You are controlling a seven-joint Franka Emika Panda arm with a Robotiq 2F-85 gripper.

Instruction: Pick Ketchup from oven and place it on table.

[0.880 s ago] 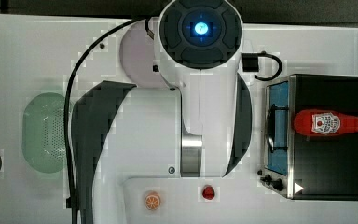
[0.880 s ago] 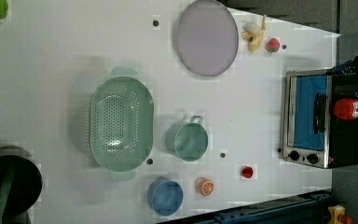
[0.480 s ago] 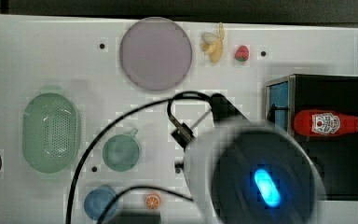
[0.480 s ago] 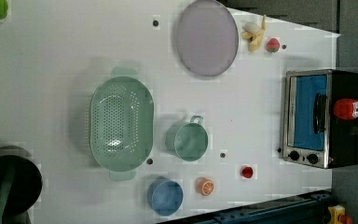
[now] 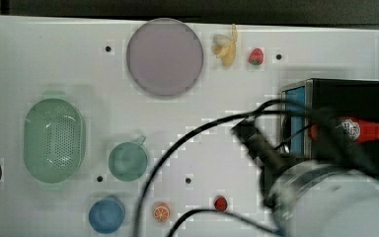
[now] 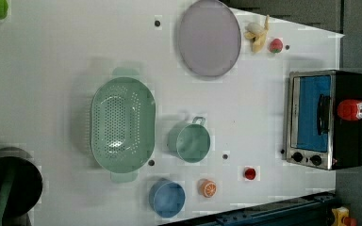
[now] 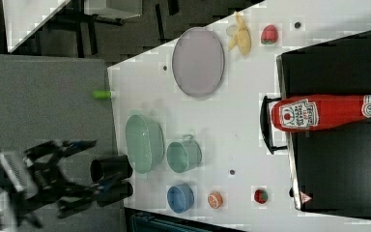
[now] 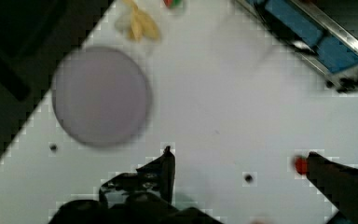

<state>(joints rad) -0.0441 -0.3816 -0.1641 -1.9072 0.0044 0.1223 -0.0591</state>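
We see the red plastic ketchup bottle with its white shield label (image 7: 326, 112) lying on its side on the black top of the small silver-fronted toaster oven (image 7: 340, 183), long axis running front to back, cap toward the rear. In the wrist view our gripper (image 8: 240, 161) hangs over bare white table (image 8: 223, 107), fingers (image 8: 165, 170) spread wide, nothing between them. The oven's blue glass door lies well beyond the fingertips, so we judge the bottle is still a reach away.

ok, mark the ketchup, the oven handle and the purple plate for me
ketchup (image 7: 319, 113), right view, red body beside the label
oven handle (image 6: 324, 120), left view, middle of the dark bar
purple plate (image 5: 164, 57), top view, centre of the dish
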